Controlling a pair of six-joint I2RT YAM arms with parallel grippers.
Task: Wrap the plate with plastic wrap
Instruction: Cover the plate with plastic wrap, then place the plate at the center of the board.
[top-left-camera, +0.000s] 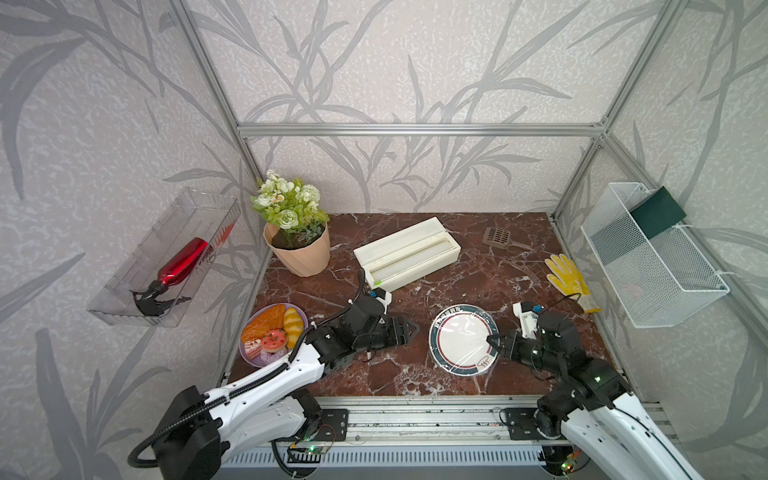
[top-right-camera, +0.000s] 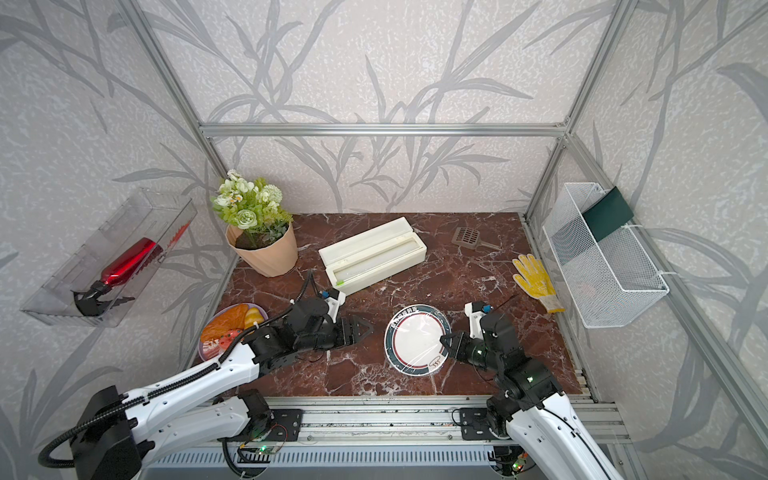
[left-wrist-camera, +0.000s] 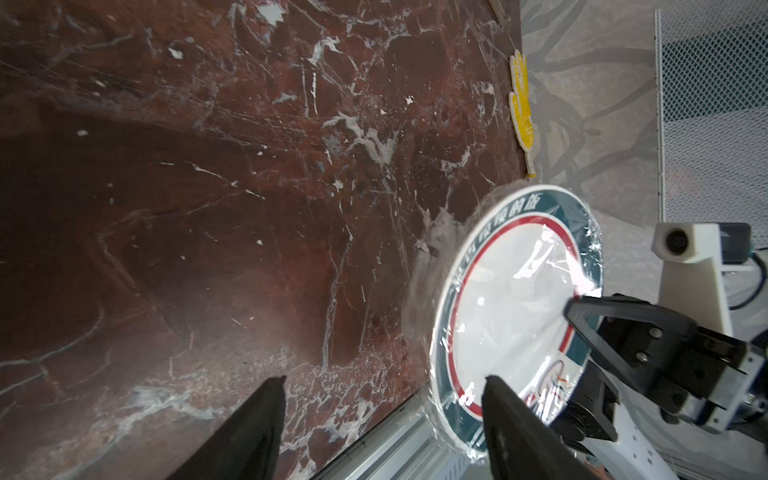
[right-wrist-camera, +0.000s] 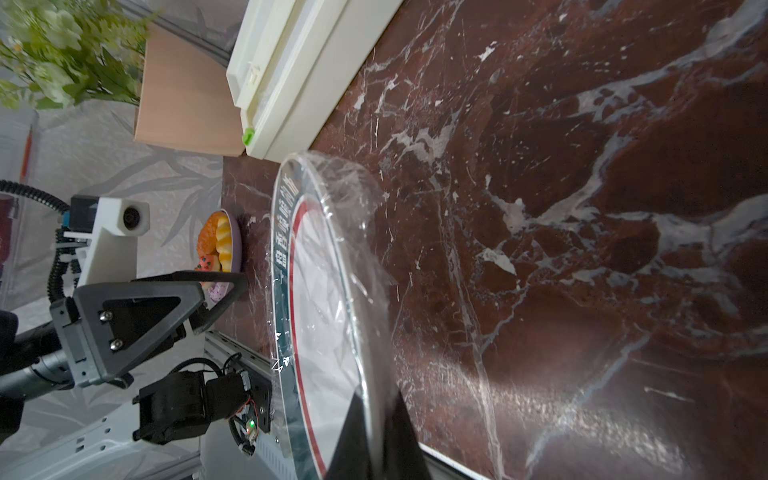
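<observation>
- Left arm (top-left-camera: 257, 386) and right arm (top-left-camera: 615, 415) come in from the near edge, both white with black wrists.
- Desk (top-left-camera: 374, 374): red-brown marble top, inside a metal frame.
- White wire basket (top-left-camera: 652, 257) hangs on the right wall; a clear bin (top-left-camera: 137, 282) on the left wall holds a red spray bottle (top-left-camera: 183, 262).
- Cream dispenser box (top-left-camera: 407, 253) lies at mid-back of the desk, lid open, with a potted flower plant (top-left-camera: 297, 253) at back left.
- Plate (top-left-camera: 459, 345), teal rim and red ring, is held up over the desk's front centre-right. It is tipped up.
- Plastic wrap (right-wrist-camera: 365, 232) is stretched over the plate's face and bunched, crinkly, around the rim.
- Purple plate of pastries (top-left-camera: 272, 332) sits front left, partly under the left arm.
- Yellow glove (top-left-camera: 569, 278) lies at the right edge, brown slotted scoop (top-left-camera: 496, 237) behind it.
- Right fingers (right-wrist-camera: 374, 436) are clamped tight on the plate's right rim, over the wrap.
- Left fingers (left-wrist-camera: 249, 432) are spread wide, holding nothing, just left of the plate and apart from it.
</observation>
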